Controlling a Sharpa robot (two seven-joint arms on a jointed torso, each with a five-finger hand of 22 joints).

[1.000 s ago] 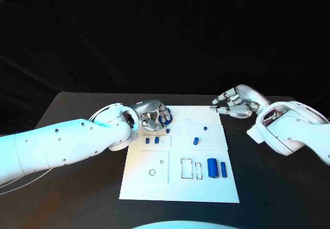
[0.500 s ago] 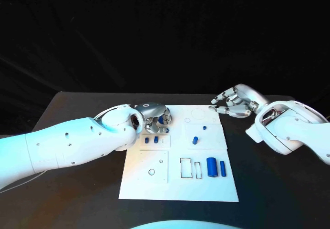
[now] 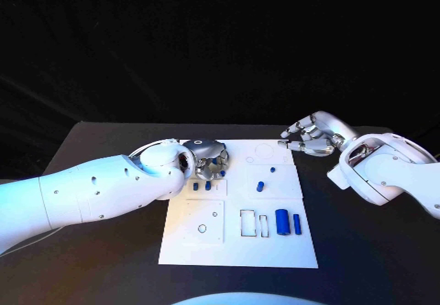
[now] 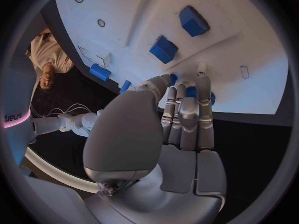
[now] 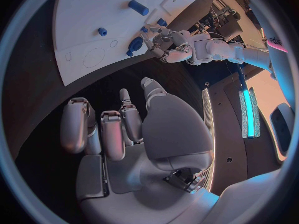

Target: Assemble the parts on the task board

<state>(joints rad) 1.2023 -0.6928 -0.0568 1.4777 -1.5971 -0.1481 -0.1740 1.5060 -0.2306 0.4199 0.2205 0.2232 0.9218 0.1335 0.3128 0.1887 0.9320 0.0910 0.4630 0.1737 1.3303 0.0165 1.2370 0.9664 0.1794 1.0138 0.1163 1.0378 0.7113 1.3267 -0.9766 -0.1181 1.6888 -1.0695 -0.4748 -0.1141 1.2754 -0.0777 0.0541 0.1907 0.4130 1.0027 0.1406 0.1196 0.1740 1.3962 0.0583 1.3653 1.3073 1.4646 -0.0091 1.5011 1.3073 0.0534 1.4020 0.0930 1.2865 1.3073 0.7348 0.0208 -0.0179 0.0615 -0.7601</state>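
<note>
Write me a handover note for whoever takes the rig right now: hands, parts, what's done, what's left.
Left hand: fingers down on a blue part at the task board's far left; whether it grips is unclear.
Right hand: off the board's far right corner, over the black table, fingers curled, holding nothing.
Parts: two blue blocks near the left hand, small pegs mid-board, two blue cylinders lying near the right.
Done: unclear. Left: most parts still loose.

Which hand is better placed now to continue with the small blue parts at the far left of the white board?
Left. The silver left hand is over the white task board, fingertips at a small blue part. The silver right hand waits beyond the board's far right corner.
</note>
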